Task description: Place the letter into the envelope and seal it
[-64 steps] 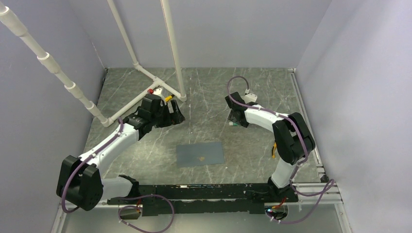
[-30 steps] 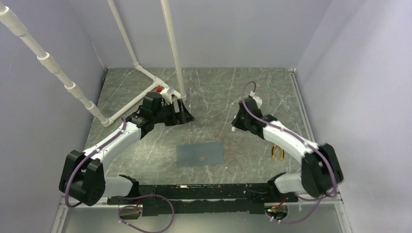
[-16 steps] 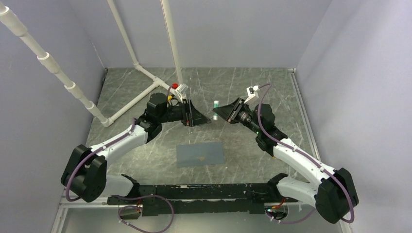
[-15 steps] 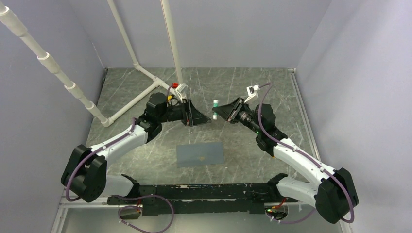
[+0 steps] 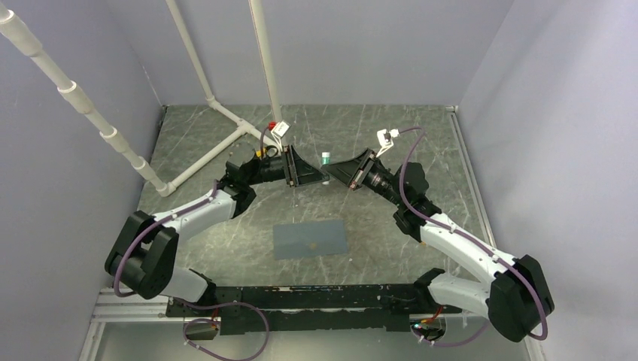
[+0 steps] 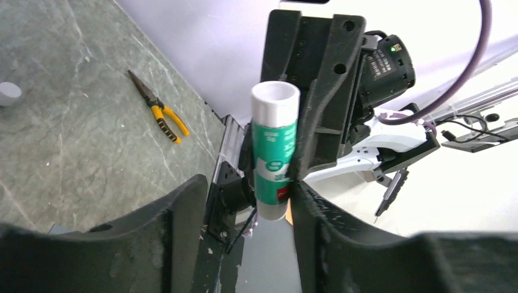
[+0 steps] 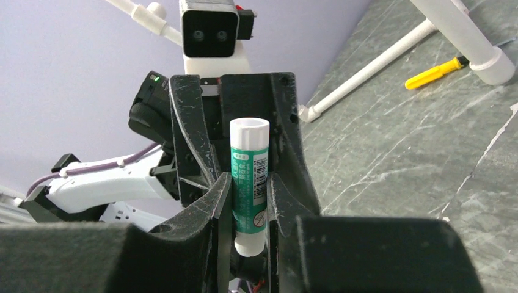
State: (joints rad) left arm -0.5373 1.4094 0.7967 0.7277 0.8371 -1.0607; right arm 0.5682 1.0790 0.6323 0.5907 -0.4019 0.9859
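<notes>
Both arms are reaching inward above the green marbled tabletop [image 5: 226, 248], and their hands are meeting tip to tip in mid-air. The right hand [image 5: 340, 171] is clamping a green-and-white glue stick [image 5: 325, 158] between its two fingers. The right wrist view is showing the stick [image 7: 250, 183] standing upright in the grip, with its white end uppermost. The left hand [image 5: 312, 174] is facing it with its fingers [image 6: 183, 207] about half open. From the left wrist view, the glue stick [image 6: 274, 160] is appearing in the gap between those fingers. Whether either left finger is touching the stick cannot be told.

The envelope [image 5: 310, 239] is lying flat on the tabletop, slate-grey with a small tan spot at its centre. It is sitting nearer the arm bases than the two hands, apart from both.

Yellow-handled pliers [image 6: 157, 110] are lying on the tabletop by its right edge. A yellow-handled tool [image 7: 435, 73] is lying near the foot of the white pipe frame [image 5: 226, 113] at the far left.
</notes>
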